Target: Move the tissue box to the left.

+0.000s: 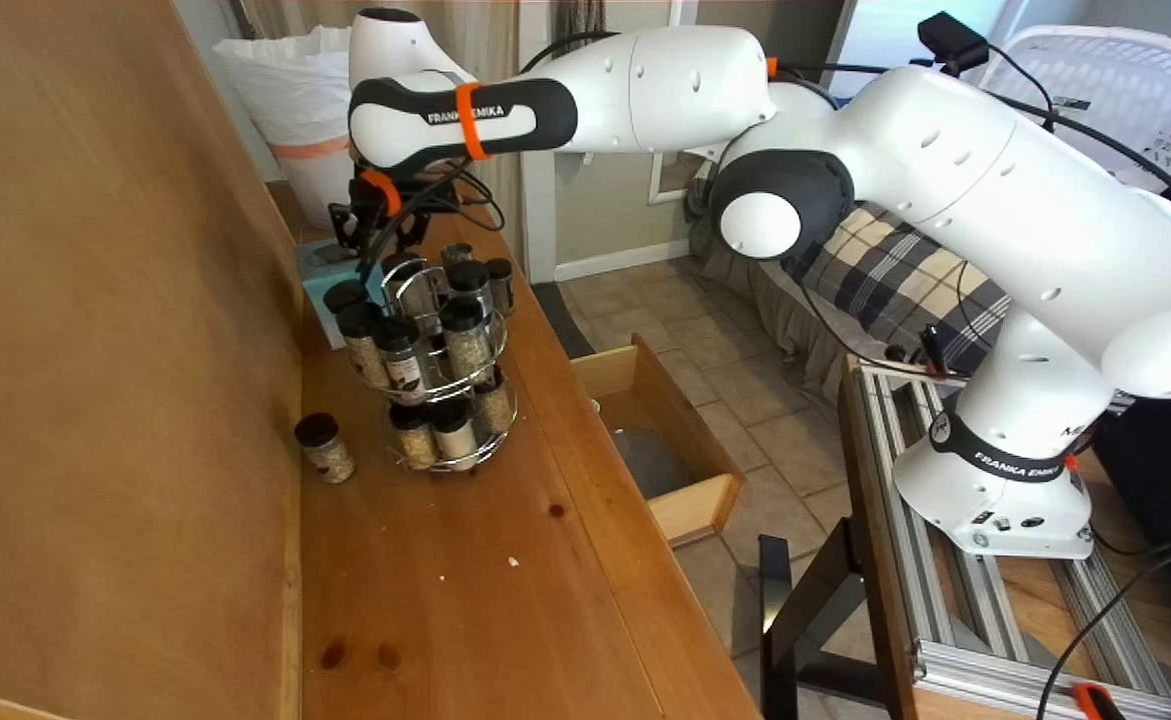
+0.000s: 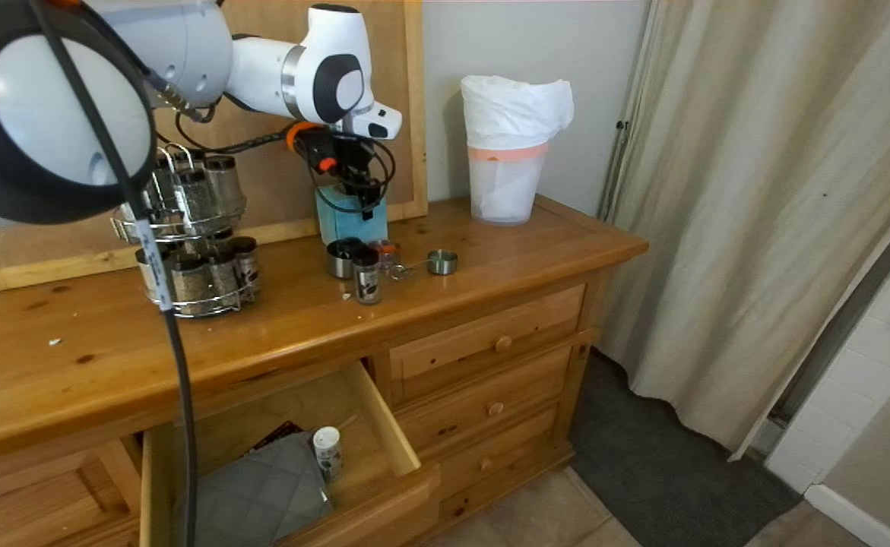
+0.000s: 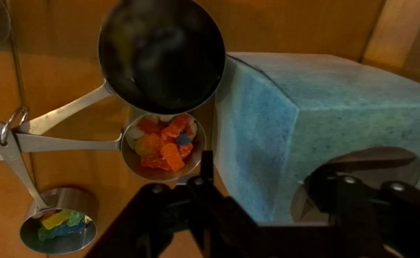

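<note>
The tissue box is a light teal-blue box with an opening on its top face. It stands on the wooden dresser against the back panel, in both exterior views. It fills the right of the wrist view. My gripper is at the box's top, its fingers spread wide. In the wrist view one finger lies just outside the blue side face, and the other is over or in the opening; I cannot tell how deep. The gripper also shows at the box in an exterior view, partly hidden by cables.
A wire spice rack with several jars stands near the box. Metal measuring cups with candy lie close beside it, with a jar in front. A lone jar, a white-bagged bin and an open drawer are also around.
</note>
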`<state>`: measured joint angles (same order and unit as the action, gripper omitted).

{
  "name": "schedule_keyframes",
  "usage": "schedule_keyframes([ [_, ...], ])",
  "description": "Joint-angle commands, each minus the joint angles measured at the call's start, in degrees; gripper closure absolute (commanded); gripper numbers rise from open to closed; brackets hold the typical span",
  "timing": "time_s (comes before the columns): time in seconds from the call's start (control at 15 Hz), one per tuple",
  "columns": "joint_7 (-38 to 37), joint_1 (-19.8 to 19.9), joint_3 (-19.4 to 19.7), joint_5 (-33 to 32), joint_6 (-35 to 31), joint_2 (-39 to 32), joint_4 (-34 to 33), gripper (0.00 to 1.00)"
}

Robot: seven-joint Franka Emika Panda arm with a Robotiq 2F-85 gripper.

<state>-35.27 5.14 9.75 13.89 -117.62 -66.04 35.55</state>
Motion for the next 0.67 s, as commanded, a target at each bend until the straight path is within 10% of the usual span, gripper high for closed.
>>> schedule_keyframes([
  [0.0,-0.9,0.7,0.3,-0.1,-0.4,-1.0,-2.0,0.67],
  [0.33,-1.0,1.5,0.1,0.5,-2.5,1.2,-0.8,0.99],
  [0.6,-1.1,1.9,-0.1,0.9,-6.0,2.7,0.4,0.98],
])
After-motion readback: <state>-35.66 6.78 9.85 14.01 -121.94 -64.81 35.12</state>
